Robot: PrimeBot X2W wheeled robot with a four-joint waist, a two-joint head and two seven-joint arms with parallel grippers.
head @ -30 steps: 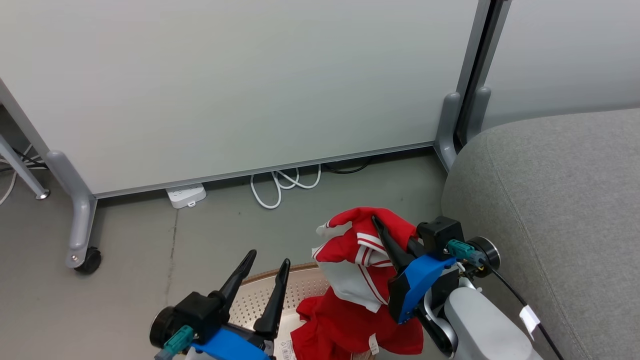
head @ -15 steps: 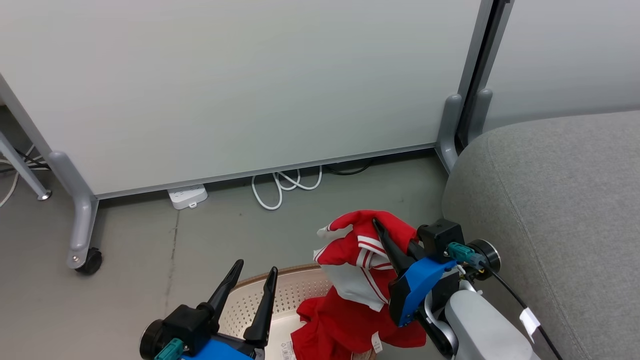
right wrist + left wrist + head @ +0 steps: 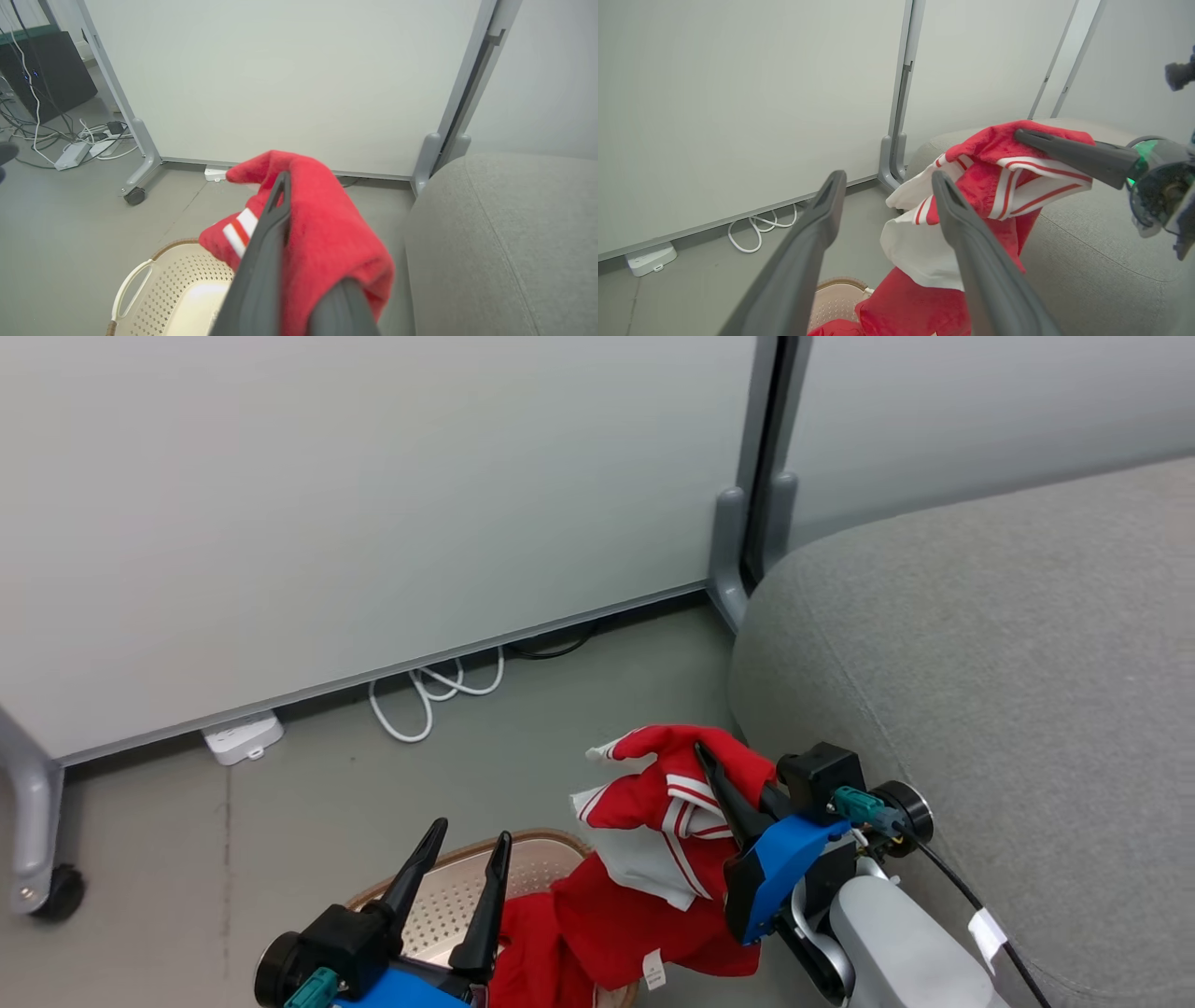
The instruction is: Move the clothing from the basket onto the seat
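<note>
My right gripper [image 3: 702,752] is shut on a bright red garment [image 3: 653,859] with white striped trim, held up over the basket's right end, next to the seat's rounded edge. The garment [image 3: 322,224] drapes over the fingers, and its lower part hangs down to the basket. More red fabric [image 3: 523,957] lies at the basket's near side; whether it is a second garment I cannot tell. No "23" print shows. The cream perforated basket [image 3: 448,896] stands on the floor. My left gripper [image 3: 470,831] hangs open over it, holding nothing. The grey seat [image 3: 980,644] spreads across the right.
White partition panels on grey feet stand behind, with a caster [image 3: 56,891] at the far left. A white power strip [image 3: 241,737] and a looped white cable [image 3: 429,686] lie on the floor by the panels. More cables and a black box [image 3: 46,70] sit further left.
The head camera has turned right, so the panels and floor have shifted left and more of the seat shows. The left gripper has dropped slightly. The right gripper still holds the garment.
</note>
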